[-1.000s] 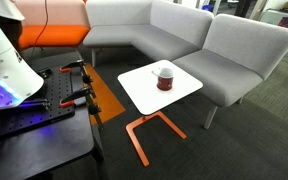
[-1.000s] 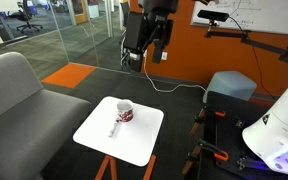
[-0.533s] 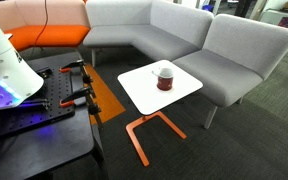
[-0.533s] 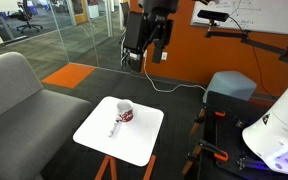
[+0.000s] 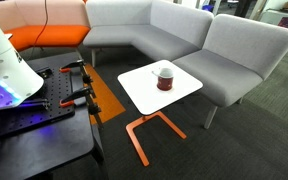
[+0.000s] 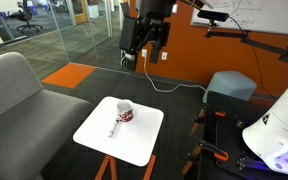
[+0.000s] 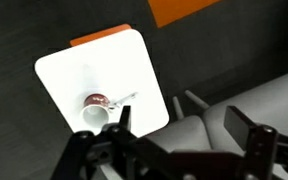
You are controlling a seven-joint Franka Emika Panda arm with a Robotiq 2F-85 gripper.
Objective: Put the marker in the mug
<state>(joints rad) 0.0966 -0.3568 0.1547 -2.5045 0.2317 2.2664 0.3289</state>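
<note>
The small dark red mug (image 6: 126,113) with a whitish rim stands on the white side table (image 6: 134,145). It also shows in an exterior view (image 5: 164,78) and in the wrist view (image 7: 95,108). A light-coloured marker (image 6: 115,127) lies flat on the table right beside the mug; in the wrist view (image 7: 125,98) it touches or nearly touches the mug. My gripper (image 6: 144,58) hangs high above the table, open and empty. In the wrist view its fingers (image 7: 184,128) are spread wide, with the mug and marker far below, near one finger.
A grey sofa (image 5: 184,30) wraps round the far side of the table, and its seat (image 7: 244,100) lies under the gripper. An orange-framed table base (image 5: 144,130) stands on dark carpet. A black bench with clamps (image 5: 44,110) is nearby.
The gripper has shifted very slightly, staying high and open. The mug and marker have not moved.
</note>
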